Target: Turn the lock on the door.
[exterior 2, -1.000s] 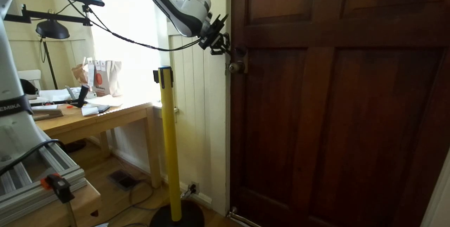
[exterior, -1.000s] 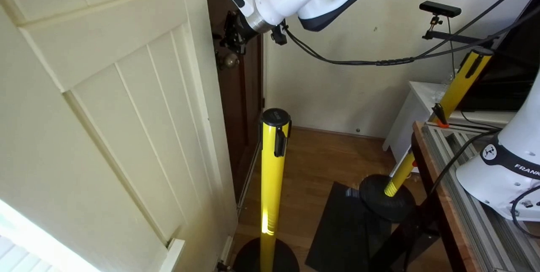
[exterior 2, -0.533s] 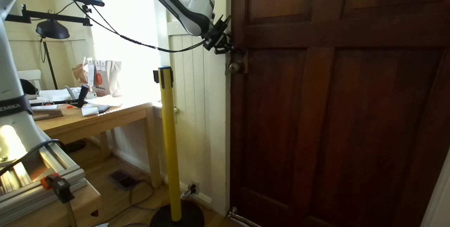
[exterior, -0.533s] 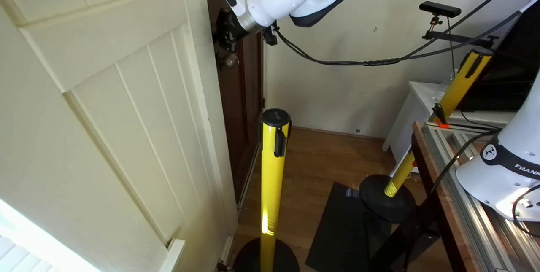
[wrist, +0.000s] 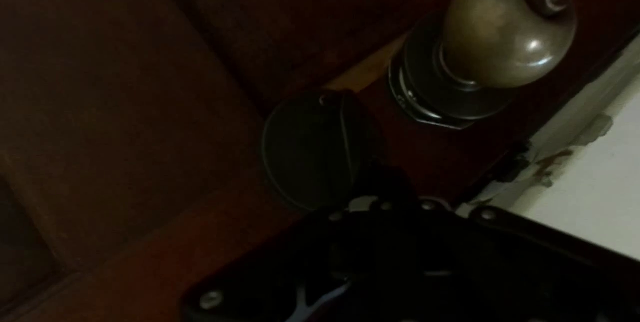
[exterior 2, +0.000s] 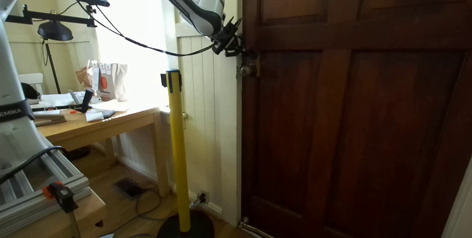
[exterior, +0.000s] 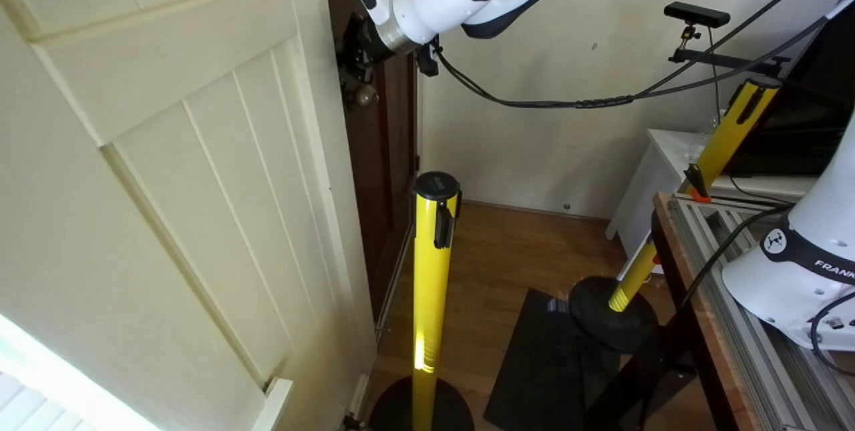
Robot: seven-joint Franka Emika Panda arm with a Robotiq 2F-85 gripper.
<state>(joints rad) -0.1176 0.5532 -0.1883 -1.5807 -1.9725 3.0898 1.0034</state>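
The dark wooden door [exterior 2: 295, 131] is closed and also shows in an exterior view [exterior: 374, 170]. The lock [wrist: 307, 157] is a dark round fitting with a raised ridge near the door's edge, above a brass knob [wrist: 505, 32]. In an exterior view the lock [exterior 2: 252, 53] is a dark spot over the knob. My gripper [wrist: 382, 182] reaches the door at the lock's side nearer the frame. Its fingers look drawn together, their tips over that part of the lock. The picture is too dark to tell whether any of the lock is between them.
The knob also shows in both exterior views [exterior: 365, 95] [exterior 2: 248, 70], just below the gripper. The pale door frame [wrist: 590, 162] is close to the gripper. A yellow post [exterior: 433, 284] stands in front of the cream wall [exterior 2: 202, 94]. Cables [exterior: 568, 103] hang from the arm.
Over the first half second my gripper moved toward the door and up against the lock. Since then it has barely moved. The door and knob have not moved.
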